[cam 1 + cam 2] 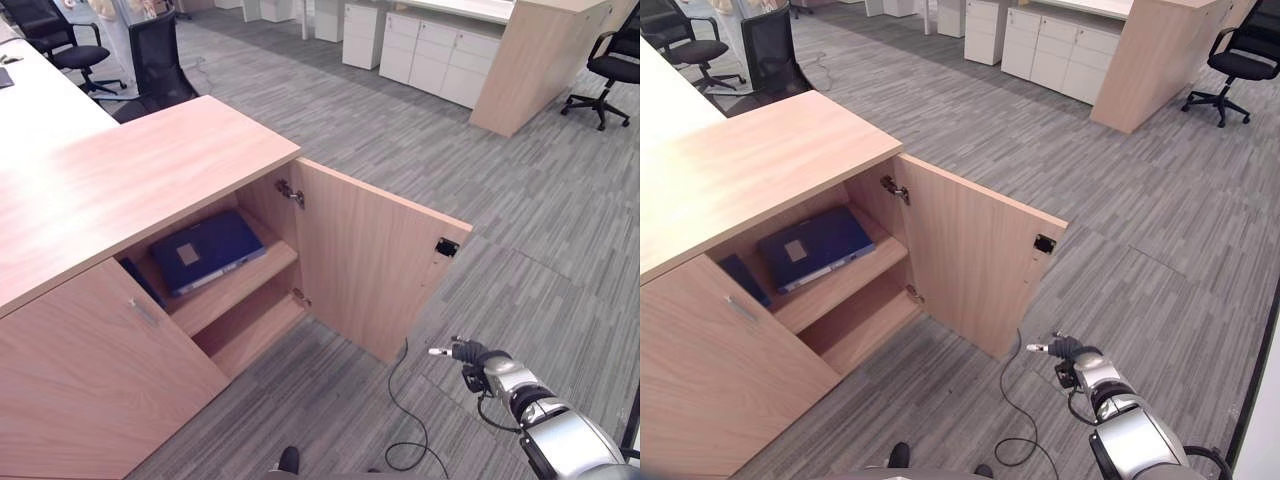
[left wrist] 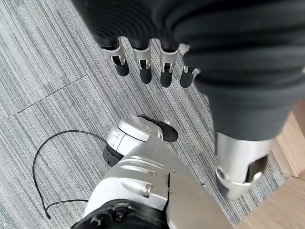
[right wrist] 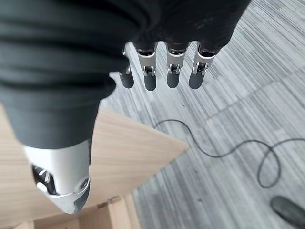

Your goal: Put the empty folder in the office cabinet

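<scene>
On the cabinet (image 1: 120, 180) shelf, folder (image 1: 205, 250) lies far from right hand (image 1: 466, 352).

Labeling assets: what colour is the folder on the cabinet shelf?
Dark blue folder with a pale label patch; clearest in the left eye view.

Silver-grey right arm (image 1: 560, 435) of rounded metal segments with dark joint rings. Left hand (image 2: 200, 57) and right hand (image 3: 71, 62) each under a dark ribbed cover, with silver fingers (image 3: 172, 67) ending in dark tips, and a thicker silver thumb (image 2: 237, 167) set apart.
</scene>
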`<state>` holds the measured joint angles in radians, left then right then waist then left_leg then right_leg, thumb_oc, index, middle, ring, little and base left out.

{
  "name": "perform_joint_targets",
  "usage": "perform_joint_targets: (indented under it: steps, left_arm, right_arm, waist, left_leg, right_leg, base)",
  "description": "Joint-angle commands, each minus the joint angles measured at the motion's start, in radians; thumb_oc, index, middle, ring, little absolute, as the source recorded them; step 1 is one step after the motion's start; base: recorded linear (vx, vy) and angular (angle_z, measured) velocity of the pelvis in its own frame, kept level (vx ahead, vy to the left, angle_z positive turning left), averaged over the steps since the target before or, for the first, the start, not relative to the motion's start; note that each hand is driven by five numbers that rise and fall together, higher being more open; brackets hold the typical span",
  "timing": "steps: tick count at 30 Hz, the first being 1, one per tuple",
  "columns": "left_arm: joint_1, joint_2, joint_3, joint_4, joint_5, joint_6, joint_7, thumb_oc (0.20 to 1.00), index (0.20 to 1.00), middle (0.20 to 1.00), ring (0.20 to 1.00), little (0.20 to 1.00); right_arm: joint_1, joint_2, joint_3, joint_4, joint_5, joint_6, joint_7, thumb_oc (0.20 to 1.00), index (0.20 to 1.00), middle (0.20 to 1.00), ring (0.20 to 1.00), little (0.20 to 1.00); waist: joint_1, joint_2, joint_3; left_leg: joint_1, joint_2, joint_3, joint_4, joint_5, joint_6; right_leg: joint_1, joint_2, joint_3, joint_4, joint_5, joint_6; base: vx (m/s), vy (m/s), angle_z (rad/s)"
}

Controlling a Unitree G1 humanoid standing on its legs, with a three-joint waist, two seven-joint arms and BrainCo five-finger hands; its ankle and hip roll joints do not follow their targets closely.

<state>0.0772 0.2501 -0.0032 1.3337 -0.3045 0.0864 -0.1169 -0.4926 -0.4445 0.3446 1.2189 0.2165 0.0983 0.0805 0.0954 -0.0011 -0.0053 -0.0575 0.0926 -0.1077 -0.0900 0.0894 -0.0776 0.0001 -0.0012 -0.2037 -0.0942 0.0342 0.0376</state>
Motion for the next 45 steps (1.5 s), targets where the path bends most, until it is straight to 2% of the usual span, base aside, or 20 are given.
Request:
perform_joint_targets:
  steps: [1,9,17,25,37,41,45]
  left_arm:
    - [-0.024,0.043,-0.004,0.056,0.024,-0.004,0.013,1.000,1.000,1.000,1.000,1.000]
    - [-0.011,0.037,-0.019,0.050,0.013,-0.022,0.011,1.000,1.000,1.000,1.000,1.000]
    - [-0.014,0.036,-0.052,0.032,-0.015,-0.031,0.009,1.000,1.000,1.000,1.000,1.000]
    - [-0.015,0.037,-0.074,0.034,-0.027,-0.034,0.010,1.000,1.000,1.000,1.000,1.000]
    - [-0.033,0.039,-0.120,0.010,-0.054,-0.044,0.012,1.000,1.000,1.000,1.000,1.000]
    - [-0.039,0.037,-0.132,0.007,-0.059,-0.043,0.012,1.000,1.000,1.000,1.000,1.000]
    - [-0.036,0.031,-0.146,0.001,-0.058,-0.045,0.009,1.000,1.000,1.000,1.000,1.000]
  right_arm:
    - [-0.112,-0.032,-0.032,0.003,0.046,-0.041,-0.060,1.000,1.000,1.000,1.000,1.000]
    - [-0.190,-0.101,-0.060,-0.060,0.159,-0.094,-0.081,1.000,1.000,1.000,1.000,1.000]
    - [-0.335,-0.167,-0.021,-0.018,0.172,-0.099,-0.095,1.000,1.000,1.000,1.000,1.000]
    - [-0.423,-0.193,-0.002,0.021,0.202,-0.101,-0.093,1.000,1.000,1.000,1.000,1.000]
    - [-0.544,-0.199,0.042,0.049,0.250,-0.110,-0.099,1.000,1.000,1.000,1.000,1.000]
    - [-0.556,-0.179,0.056,0.053,0.258,-0.108,-0.088,1.000,1.000,1.000,1.000,1.000]
    - [-0.557,-0.113,0.101,0.048,0.240,-0.104,-0.067,1.000,1.000,1.000,1.000,1.000]
  waist:
    - [0.014,-0.069,0.026]
    - [0.018,-0.058,0.038]
    - [0.029,-0.050,0.067]
    - [0.039,-0.048,0.080]
    - [0.059,-0.046,0.098]
    - [0.064,-0.045,0.103]
    - [0.074,-0.043,0.100]
  left_leg:
    - [0.111,-0.074,0.030,0.003,-0.153,0.038]
    - [0.112,-0.072,0.027,0.003,-0.153,0.034]
    - [0.090,-0.074,0.012,0.003,-0.141,0.030]
    - [0.066,-0.076,0.003,0.003,-0.129,0.026]
    - [0.033,-0.082,-0.018,0.003,-0.114,0.022]
    - [0.027,-0.084,-0.022,0.003,-0.110,0.022]
    - [0.035,-0.084,-0.021,0.003,-0.110,0.023]
  right_leg:
    - [0.000,-0.016,0.055,0.007,-0.077,0.067]
    - [0.004,-0.017,0.046,0.007,-0.082,0.069]
    - [-0.013,-0.019,0.032,0.007,-0.078,0.068]
    - [-0.031,-0.021,0.024,0.007,-0.076,0.068]
    - [-0.056,-0.022,0.007,0.007,-0.074,0.067]
    - [-0.060,-0.023,0.007,0.007,-0.072,0.066]
    - [-0.048,-0.024,0.007,0.007,-0.076,0.063]
  base:
    - [0.00,0.000,0.00]
    - [0.00,0.000,0.00]
    - [-0.01,-0.004,0.03]
    - [0.00,-0.005,0.08]
    - [0.00,-0.002,0.02]
    - [-0.01,0.003,0.06]
    - [0.00,0.001,0.01]
